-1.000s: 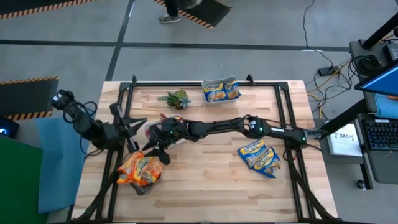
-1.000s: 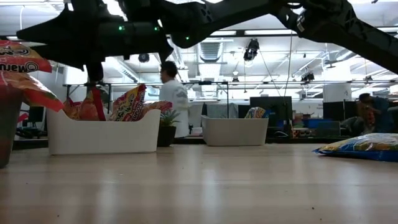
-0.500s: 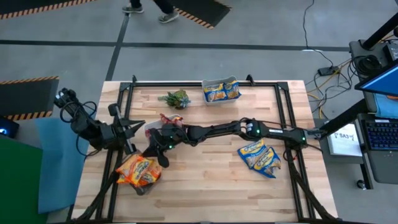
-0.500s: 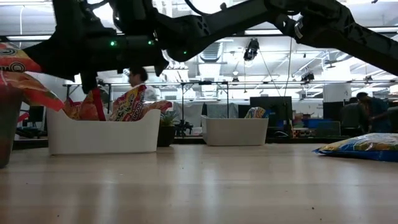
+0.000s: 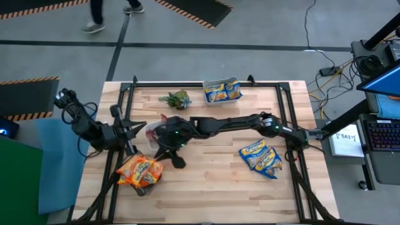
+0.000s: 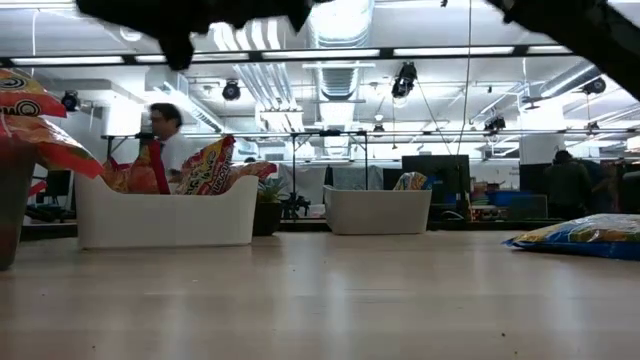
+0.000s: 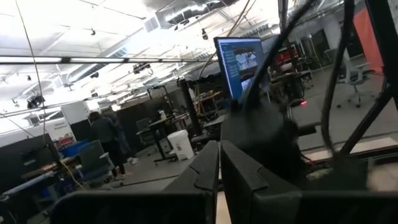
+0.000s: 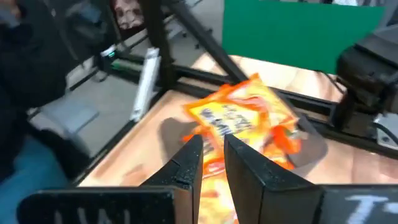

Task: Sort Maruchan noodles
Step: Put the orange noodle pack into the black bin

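Observation:
Orange-red noodle packets [image 5: 140, 171] fill a tub near the table's left near corner; they also show in the right wrist view [image 8: 245, 115]. Dark red packets [image 6: 205, 165] stand in a white tub [image 6: 165, 222], partly under the right arm in the high view. Blue-yellow packets sit in a far tub [image 5: 222, 91], and more lie loose on the table [image 5: 261, 156]. My right gripper [image 5: 170, 156] hovers empty between the white tub and the orange packets, its fingers [image 8: 189, 163] a narrow gap apart. My left gripper [image 5: 137, 126] waits, shut, at the left edge.
A small green plant [image 5: 176, 99] stands near the far edge. A black frame rail [image 5: 125, 94] runs round the table. The right arm stretches across the table's middle. Bare wood [image 5: 212, 187] lies along the near edge. A person walks on the floor beyond the table.
My right gripper has moved from above the white tub toward the table's near edge and upward; in the low view the arm has risen almost out of the picture. The person behind the table has walked toward the left.

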Available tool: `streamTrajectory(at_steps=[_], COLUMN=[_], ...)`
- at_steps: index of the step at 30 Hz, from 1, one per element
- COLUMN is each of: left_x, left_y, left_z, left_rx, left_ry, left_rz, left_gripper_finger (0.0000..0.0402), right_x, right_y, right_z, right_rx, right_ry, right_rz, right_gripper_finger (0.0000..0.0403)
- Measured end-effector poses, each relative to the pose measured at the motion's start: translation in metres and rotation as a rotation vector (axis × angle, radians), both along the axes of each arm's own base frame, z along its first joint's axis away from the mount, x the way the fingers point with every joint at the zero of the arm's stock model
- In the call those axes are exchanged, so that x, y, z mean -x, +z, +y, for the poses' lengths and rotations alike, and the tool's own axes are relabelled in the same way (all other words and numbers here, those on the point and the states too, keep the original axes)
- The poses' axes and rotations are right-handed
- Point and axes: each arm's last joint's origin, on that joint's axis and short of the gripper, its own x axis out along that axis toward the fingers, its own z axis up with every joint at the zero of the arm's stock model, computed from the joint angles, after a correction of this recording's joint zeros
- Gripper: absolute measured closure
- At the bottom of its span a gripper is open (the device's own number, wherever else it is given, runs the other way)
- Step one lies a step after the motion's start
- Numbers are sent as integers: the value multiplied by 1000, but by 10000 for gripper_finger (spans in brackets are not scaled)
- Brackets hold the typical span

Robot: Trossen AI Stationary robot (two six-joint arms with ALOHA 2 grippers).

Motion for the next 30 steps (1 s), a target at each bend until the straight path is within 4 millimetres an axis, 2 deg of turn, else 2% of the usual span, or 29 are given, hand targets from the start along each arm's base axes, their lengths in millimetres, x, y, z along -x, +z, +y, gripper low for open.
streamTrajectory(at_steps=[3, 8, 13, 18, 26, 28, 30], left_x=[-3, -11, -21, -33, -56, -61, -65], left_y=[-2, -3, -8, -19, -53, -54, -46], left_z=[-2, -10, -19, -30, -50, -55, -58], left_rx=[4, 12, 19, 73, 209, 208, 212], left_ry=[-3, -5, -10, -33, -66, -65, -64], left_rz=[7, 3, 14, 41, 158, 171, 169], left_gripper_finger=[402, 402, 402, 402, 402, 402, 402], right_x=[21, 62, 109, 152, 209, 221, 232], right_y=[16, 23, 15, 0, -7, -6, -6], right_z=[7, 12, 16, 10, 0, -2, -3], right_rx=[27, 109, 117, 101, 101, 103, 102], right_ry=[18, -64, -87, -101, -130, -143, -144], right_rz=[8, 17, -30, -118, -220, -227, -231], right_gripper_finger=[352, 364, 364, 364, 364, 364, 364])
